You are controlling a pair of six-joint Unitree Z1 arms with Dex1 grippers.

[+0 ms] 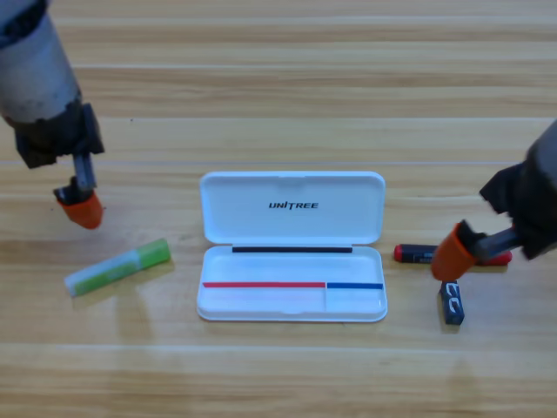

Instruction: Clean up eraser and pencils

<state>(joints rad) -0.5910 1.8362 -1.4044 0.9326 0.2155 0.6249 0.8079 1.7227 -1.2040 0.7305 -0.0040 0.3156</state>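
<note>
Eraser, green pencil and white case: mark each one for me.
eraser (452,302): high view, middle of the black block.
green pencil (117,267): high view, mid-length of the pale barrel.
white case (292,185): high view, upper part of the open lid.

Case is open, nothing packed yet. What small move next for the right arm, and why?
Probably lower the right gripper onto the eraser: it is still well above that block, which lies right of the open white case. The red-ended pencil lies partly behind the gripper; the green pencil sits nearer the left gripper.
</note>
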